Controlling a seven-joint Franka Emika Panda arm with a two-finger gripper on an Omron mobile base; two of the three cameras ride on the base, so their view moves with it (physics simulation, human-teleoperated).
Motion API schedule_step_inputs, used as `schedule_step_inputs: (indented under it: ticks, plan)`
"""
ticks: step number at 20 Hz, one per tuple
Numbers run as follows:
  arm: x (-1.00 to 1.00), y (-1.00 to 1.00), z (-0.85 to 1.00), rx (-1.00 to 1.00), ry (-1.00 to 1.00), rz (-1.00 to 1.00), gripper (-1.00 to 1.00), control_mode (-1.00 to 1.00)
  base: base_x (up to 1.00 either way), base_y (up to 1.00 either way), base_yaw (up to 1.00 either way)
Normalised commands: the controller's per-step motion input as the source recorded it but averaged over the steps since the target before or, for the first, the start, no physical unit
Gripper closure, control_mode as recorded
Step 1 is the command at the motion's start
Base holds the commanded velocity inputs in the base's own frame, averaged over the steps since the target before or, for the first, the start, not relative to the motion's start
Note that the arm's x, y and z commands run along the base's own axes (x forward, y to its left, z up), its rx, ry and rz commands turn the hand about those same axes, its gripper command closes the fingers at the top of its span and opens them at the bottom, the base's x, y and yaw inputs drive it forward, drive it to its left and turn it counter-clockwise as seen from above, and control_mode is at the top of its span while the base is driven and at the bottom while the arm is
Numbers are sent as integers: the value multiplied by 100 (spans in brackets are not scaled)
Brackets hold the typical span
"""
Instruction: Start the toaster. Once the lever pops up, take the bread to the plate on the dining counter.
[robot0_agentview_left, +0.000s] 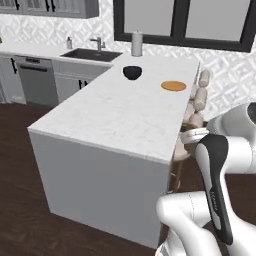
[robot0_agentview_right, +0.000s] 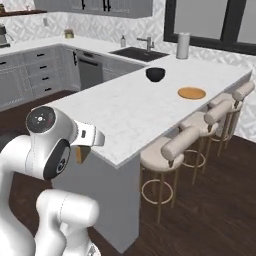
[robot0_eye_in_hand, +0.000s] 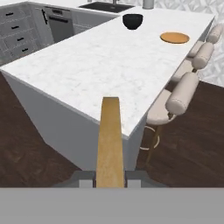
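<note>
Up at about 1 o'clock on the white marble dining counter (robot0_eye_in_hand: 100, 65) sits the orange plate (robot0_eye_in_hand: 174, 37), dark bowl (robot0_eye_in_hand: 132, 21) at 12. Fingers (robot0_eye_in_hand: 110, 183) pinch the bread (robot0_eye_in_hand: 109, 144) edge-on, short of the counter's near edge. Stools (robot0_eye_in_hand: 183, 98) line the 3 o'clock side, dark wood floor (robot0_eye_in_hand: 26, 144) below.

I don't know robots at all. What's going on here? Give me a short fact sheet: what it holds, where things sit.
held item: tan, edge-on slice of bread, clamped in the tool
tool state: shut on the bread
destination: flat round orange-brown plate, nothing on it
plate location: far end of the long white marble dining counter, near the stool side
nearby: black bowl, apart from the plate
seating: three cream padded stools along the counter's edge
progress: bread not yet on the plate
</note>
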Motion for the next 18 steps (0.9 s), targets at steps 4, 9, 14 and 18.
schedule_step_inputs:
  ticks: [4, 9, 14, 18]
  plan:
    - [0, 0, 0, 0, 0, 0, 100, 100, 5, -100, 45]
    - [0, 0, 0, 0, 0, 0, 100, 100, 10, -100, 45]
    - [0, 0, 0, 0, 0, 0, 100, 100, 32, -100, 42]
    - [0, 0, 0, 0, 0, 0, 100, 100, 26, -100, 38]
